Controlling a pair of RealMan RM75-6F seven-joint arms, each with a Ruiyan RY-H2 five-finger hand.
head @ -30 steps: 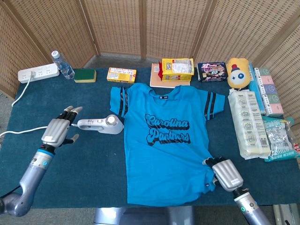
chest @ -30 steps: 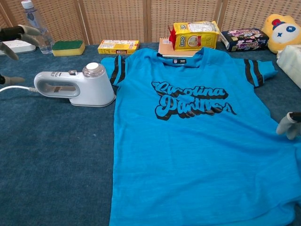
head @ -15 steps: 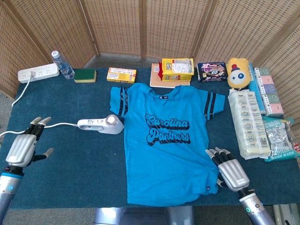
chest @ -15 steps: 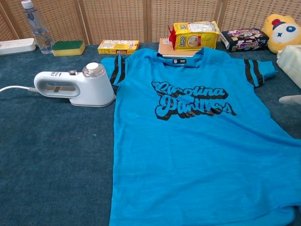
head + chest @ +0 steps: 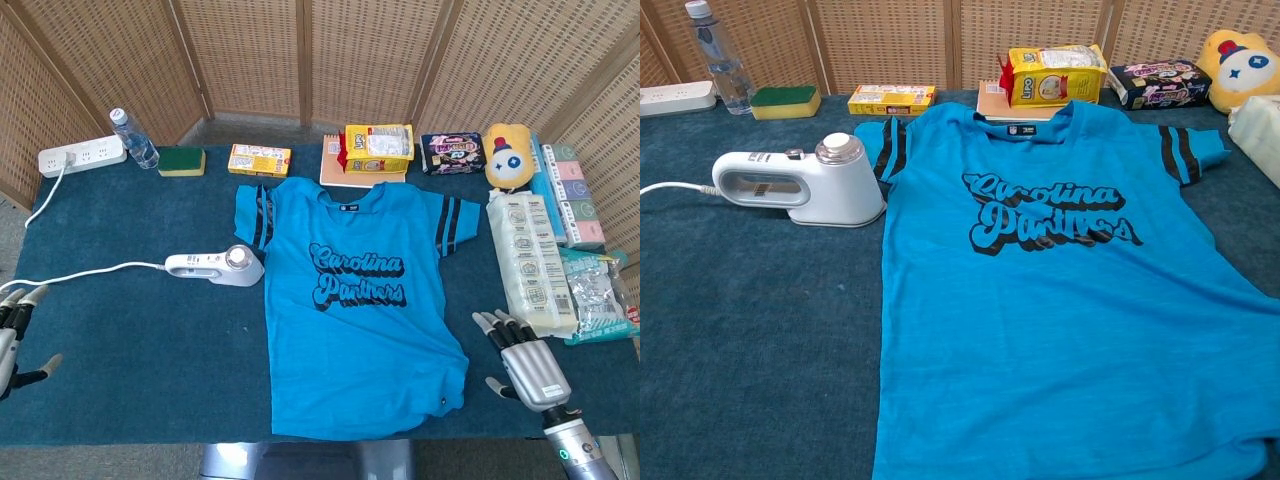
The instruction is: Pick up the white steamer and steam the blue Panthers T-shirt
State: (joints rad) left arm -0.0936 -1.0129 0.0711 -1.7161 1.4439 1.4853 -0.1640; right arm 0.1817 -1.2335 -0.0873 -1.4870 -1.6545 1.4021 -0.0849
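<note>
The blue Panthers T-shirt (image 5: 358, 300) (image 5: 1060, 290) lies flat, print up, in the middle of the dark blue table. The white steamer (image 5: 215, 266) (image 5: 800, 186) stands on its flat base just left of the shirt's sleeve, its white cord (image 5: 95, 272) trailing off to the left. My left hand (image 5: 10, 340) is at the table's left edge, far from the steamer, fingers apart and holding nothing. My right hand (image 5: 525, 362) is off the shirt's lower right corner, fingers spread, empty. Neither hand shows in the chest view.
Along the back stand a power strip (image 5: 82, 156), water bottle (image 5: 133, 139), green sponge (image 5: 181, 161), yellow box (image 5: 259, 159), yellow bag on a notebook (image 5: 378, 147), dark snack pack (image 5: 452, 153) and yellow plush (image 5: 508, 155). White and teal packages (image 5: 530, 262) line the right side.
Both hands have moved outward: the left from beside the steamer to the left table edge, the right off the shirt's lower right corner, which it let go.
</note>
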